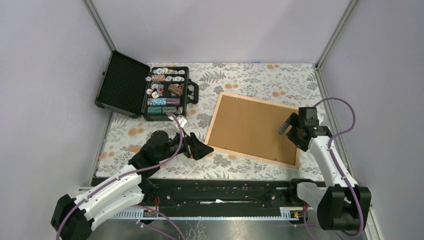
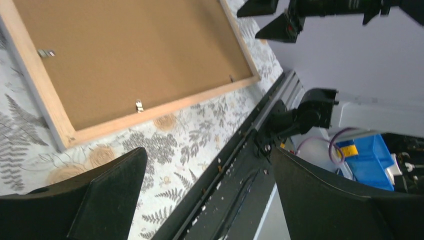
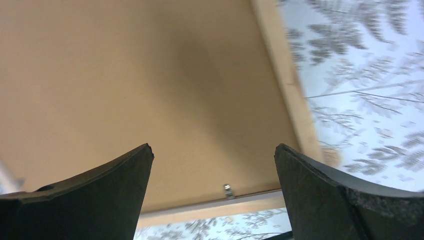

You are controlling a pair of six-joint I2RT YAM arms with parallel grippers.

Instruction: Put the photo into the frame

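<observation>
The frame (image 1: pixel 250 154) lies face down, right of the table's middle, its light-wood rim around a brown backing board (image 1: pixel 252 127). The photo is not in view. My left gripper (image 1: pixel 204 149) hovers open and empty at the frame's near-left corner; in the left wrist view (image 2: pixel 209 152) its jaws stand wide over the tablecloth and base rail, with the frame's rim (image 2: pixel 165 107) above them. My right gripper (image 1: pixel 285 126) hangs open and empty over the frame's right part. In the right wrist view (image 3: pixel 213 147) the board (image 3: pixel 150 75), a small metal clip (image 3: pixel 227 189) and the rim (image 3: pixel 285 85) show between its fingers.
An open black case of poker chips (image 1: pixel 167 92) stands at the back left, its lid laid out leftward. A black rail (image 1: pixel 220 192) runs along the near edge between the arm bases. Grey walls close in the fern-patterned tablecloth (image 1: pixel 250 75) on three sides.
</observation>
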